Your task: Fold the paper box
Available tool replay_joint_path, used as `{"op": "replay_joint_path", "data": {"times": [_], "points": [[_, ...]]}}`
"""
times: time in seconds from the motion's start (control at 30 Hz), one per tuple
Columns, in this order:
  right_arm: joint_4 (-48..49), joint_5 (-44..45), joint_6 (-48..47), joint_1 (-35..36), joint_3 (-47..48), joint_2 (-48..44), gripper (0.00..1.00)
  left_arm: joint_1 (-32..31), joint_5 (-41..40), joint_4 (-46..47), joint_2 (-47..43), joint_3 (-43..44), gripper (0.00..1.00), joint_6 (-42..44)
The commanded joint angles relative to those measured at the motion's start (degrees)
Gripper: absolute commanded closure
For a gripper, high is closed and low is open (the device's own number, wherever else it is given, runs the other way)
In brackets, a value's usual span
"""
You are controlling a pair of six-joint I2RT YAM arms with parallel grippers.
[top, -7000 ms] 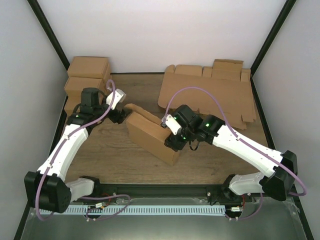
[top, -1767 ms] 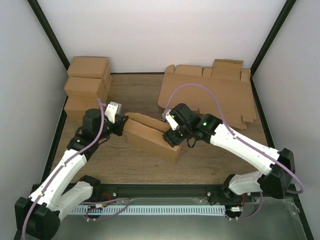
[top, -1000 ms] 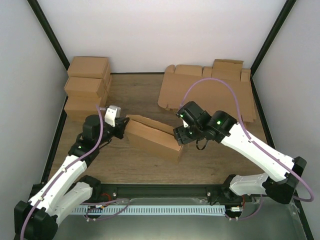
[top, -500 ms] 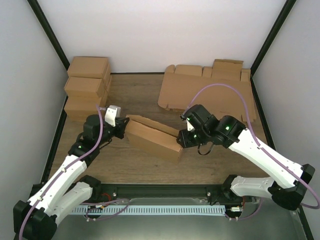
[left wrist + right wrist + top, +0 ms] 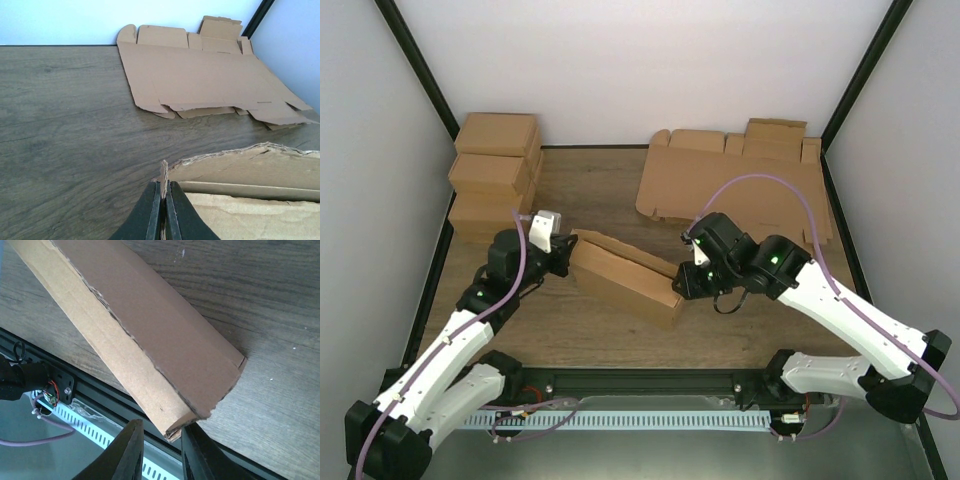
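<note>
The paper box (image 5: 625, 280) is a brown cardboard piece, partly folded into a long low shape lying slantwise mid-table. My left gripper (image 5: 563, 258) is at its left end, shut on a thin upright cardboard edge; the left wrist view shows that edge pinched in the left gripper (image 5: 163, 184), with the box (image 5: 250, 200) stretching off to the right. My right gripper (image 5: 682, 283) is at the box's right end. In the right wrist view the right gripper (image 5: 160, 426) straddles the frayed lower corner of the box (image 5: 150, 330). Its jaws stand narrowly open, with a gap beside the left finger.
A sheaf of flat cardboard blanks (image 5: 740, 185) lies at the back right, also seen as the blanks (image 5: 200, 80) in the left wrist view. Folded brown boxes (image 5: 495, 175) are stacked at the back left. The table's near rail (image 5: 100, 405) runs just past the box corner.
My right gripper has shifted a little at the box's right end and its jaws have narrowed round the corner. The left gripper has closed on the cardboard edge and has barely moved in the last second.
</note>
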Motion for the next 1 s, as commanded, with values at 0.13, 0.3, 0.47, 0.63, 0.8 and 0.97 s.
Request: {"op": "replay_joint_path", "data": {"times": [0.13, 0.3, 0.47, 0.63, 0.8, 0.97], "points": [[-3.6, 0.3, -0.6, 0.4, 1.2, 1.1, 0.8, -1.4, 0.3, -4.7, 0.6, 0.2, 0.96, -0.6], [-4.1, 0.3, -0.3, 0.4, 0.5, 0.9, 0.82, -1.9, -0.3, -4.8, 0.7, 0.1, 0.96, -0.6], [-4.9, 0.9, -0.2, 0.4, 0.1, 1.0, 0.81, -2.2, -0.2, -4.6, 1.1, 0.2, 0.96, -0.6], [-5.4, 2.9, 0.7, 0.4, -1.1, 1.1, 0.82, -2.5, -0.7, -4.2, 1.2, 0.1, 0.96, -0.8], [-4.2, 1.9, 1.0, 0.4, -1.8, 0.9, 0.92, -2.8, -1.0, -3.8, 1.1, 0.1, 0.96, -1.2], [-4.1, 1.6, 1.6, 0.4, -2.3, 0.7, 0.99, -3.2, -1.1, -3.0, 1.1, 0.1, 0.96, -2.1]]}}
